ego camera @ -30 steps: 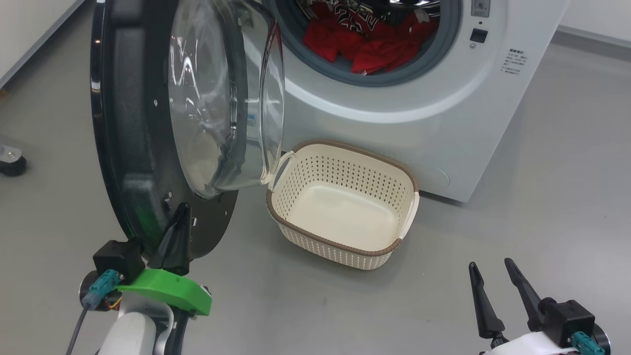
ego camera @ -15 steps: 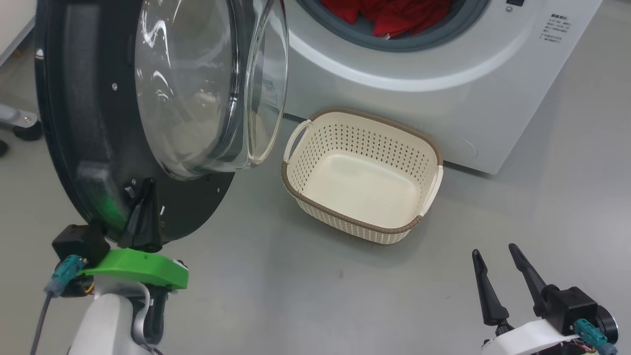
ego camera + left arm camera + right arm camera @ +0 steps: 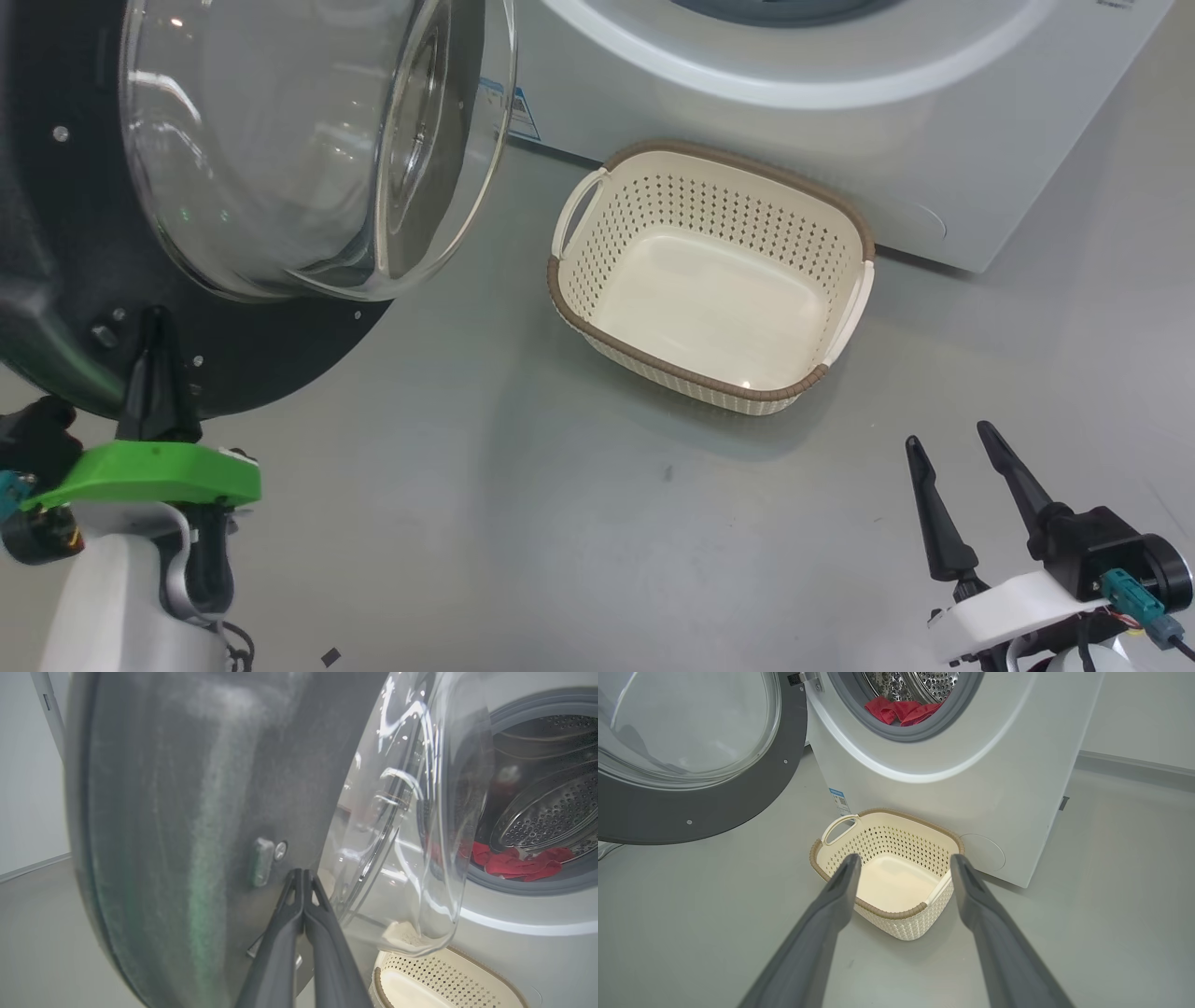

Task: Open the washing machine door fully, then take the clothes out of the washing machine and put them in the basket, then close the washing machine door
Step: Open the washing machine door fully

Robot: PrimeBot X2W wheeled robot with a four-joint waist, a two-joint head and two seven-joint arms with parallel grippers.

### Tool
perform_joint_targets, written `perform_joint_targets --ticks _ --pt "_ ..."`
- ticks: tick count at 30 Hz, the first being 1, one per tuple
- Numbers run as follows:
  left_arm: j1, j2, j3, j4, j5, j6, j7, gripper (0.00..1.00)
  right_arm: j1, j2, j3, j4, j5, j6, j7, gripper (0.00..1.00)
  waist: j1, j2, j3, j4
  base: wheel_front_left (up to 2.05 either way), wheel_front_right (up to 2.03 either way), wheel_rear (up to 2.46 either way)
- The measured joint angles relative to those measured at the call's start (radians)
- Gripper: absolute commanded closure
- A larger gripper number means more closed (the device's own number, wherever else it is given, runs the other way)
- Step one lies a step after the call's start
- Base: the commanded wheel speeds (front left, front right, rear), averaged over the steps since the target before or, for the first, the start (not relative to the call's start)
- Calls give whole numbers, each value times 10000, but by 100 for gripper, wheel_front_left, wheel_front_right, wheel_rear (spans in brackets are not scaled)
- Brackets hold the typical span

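closed left gripper (image 3: 157, 322) presses inside the washing machine door (image 3: 56, 233) to swing it wider; spread right gripper (image 3: 948, 436) hangs near the empty basket (image 3: 691, 373).

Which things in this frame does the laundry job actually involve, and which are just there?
Job:
washing machine door, open
left gripper, shut, at the door's inner face
washing machine
red clothes inside it
basket, empty
right gripper, open

Just there:
blue label on the machine
floor
skirting
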Motion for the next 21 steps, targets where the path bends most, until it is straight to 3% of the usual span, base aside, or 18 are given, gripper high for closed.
perform_joint_targets --ticks 14,21 --pt "-733 830 913 715 -435 73 -82 100 -152 -522 -105 -564 -270 -2 470 0 0 0 1010 -43 0 0 0" --pt "-1312 1503 1150 1350 -443 -17 -73 100 -389 -658 -111 -907 -355 -2 694 0 0 0 1617 -115 0 0 0"
